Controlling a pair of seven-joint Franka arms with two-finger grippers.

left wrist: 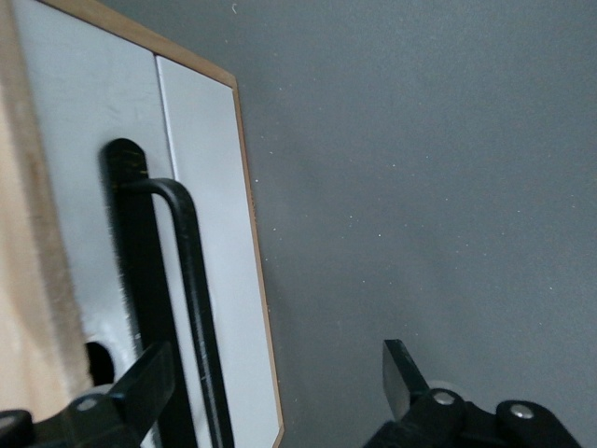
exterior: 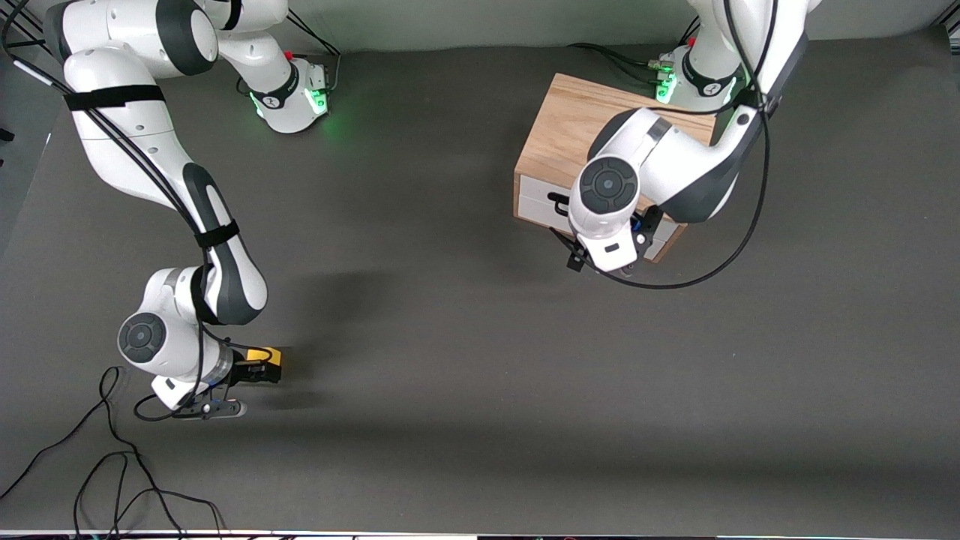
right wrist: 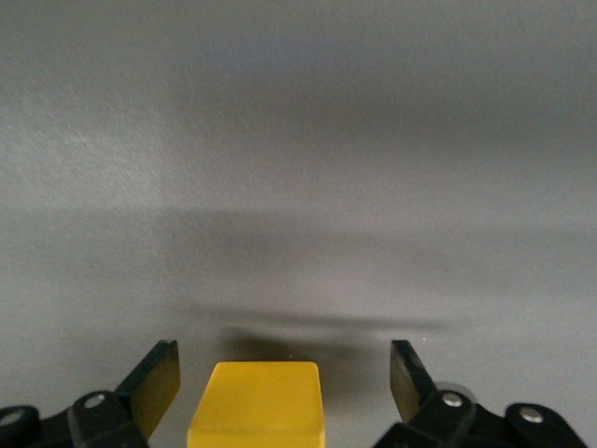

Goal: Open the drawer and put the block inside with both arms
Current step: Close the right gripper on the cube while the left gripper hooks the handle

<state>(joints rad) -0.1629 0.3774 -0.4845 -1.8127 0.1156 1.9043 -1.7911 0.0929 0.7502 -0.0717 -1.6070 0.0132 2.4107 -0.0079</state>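
A dark grey desk (exterior: 465,337) seen from above, with two white robot arms reaching over it. Toward the right arm's end of the desk, near the front camera, the right hand (exterior: 251,371) is low over a small yellow block (exterior: 264,355). Its fingers (right wrist: 154,378) are spread, one on each side of the block with a gap on both sides, not touching it. The block sits on the desk. Toward the left arm's end, a light-wood box (exterior: 577,127) holds the drawer (exterior: 536,202), shut, white front facing the camera. The left hand (exterior: 607,259) is in front of the drawer, fingers (left wrist: 149,378) spread on either side of the black bar handle (left wrist: 191,299).
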